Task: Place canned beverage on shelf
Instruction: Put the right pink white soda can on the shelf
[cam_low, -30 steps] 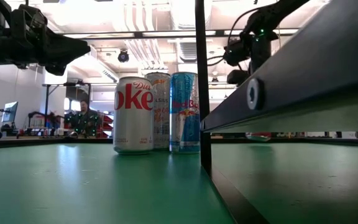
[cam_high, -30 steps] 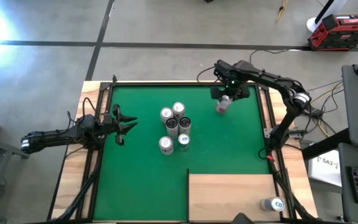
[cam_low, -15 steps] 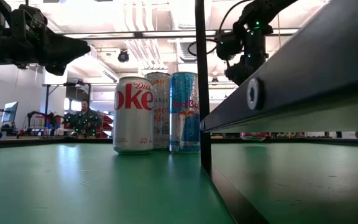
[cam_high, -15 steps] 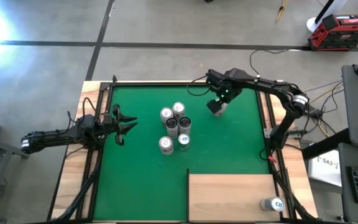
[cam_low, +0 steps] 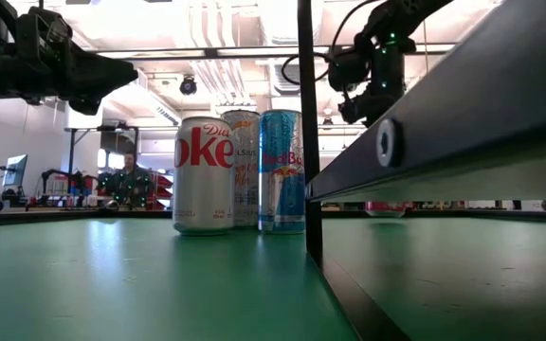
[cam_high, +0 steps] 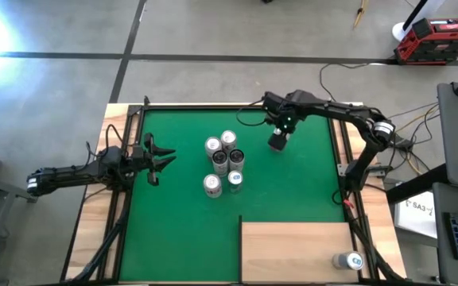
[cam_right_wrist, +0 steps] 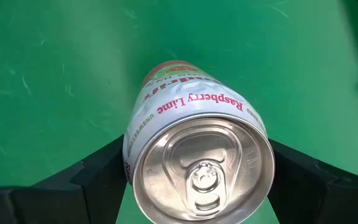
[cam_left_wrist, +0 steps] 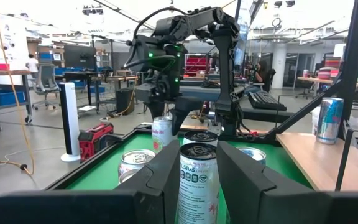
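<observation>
Over on the left we've got the left gripper [cam_high: 164,157] parked at the mat's edge, fingers spread a bit and holding nothing. Mid-mat sits a cluster of six cans [cam_high: 224,162], Diet Coke can [cam_low: 204,174] and Red Bull can [cam_low: 282,170] in front. Just right of those, the right gripper [cam_high: 279,141] hangs above the green mat [cam_high: 181,214], clamped on a raspberry lime can [cam_right_wrist: 194,143]. The plywood shelf [cam_high: 293,250] sits at the near right corner, one can [cam_high: 347,260] standing on it
</observation>
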Motion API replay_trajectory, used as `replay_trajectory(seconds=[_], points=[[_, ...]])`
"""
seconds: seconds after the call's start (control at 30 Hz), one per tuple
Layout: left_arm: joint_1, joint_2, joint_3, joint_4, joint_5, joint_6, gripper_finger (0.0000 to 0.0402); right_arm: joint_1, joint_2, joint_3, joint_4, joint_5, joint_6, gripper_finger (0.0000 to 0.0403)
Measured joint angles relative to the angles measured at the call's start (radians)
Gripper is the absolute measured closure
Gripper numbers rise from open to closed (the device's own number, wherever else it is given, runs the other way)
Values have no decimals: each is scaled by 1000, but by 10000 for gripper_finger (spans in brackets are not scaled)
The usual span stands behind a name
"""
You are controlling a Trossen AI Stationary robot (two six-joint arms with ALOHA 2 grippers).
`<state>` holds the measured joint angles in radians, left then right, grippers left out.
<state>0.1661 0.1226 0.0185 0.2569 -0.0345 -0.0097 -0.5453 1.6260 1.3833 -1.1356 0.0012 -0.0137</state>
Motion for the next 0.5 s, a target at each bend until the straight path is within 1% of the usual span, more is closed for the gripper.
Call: replay_trajectory(seconds=[0.17, 0.33, 0.5], points=[[0, 0, 0, 0, 0, 0, 313, 2, 10, -9, 5, -2, -32, 103], [0, 0, 0, 0, 0, 0, 313, 6, 32, -10, 7, 3, -100, 103], [0, 0, 0, 0, 0, 0, 313, 6, 45, -8, 12, 6, -66, 103]])
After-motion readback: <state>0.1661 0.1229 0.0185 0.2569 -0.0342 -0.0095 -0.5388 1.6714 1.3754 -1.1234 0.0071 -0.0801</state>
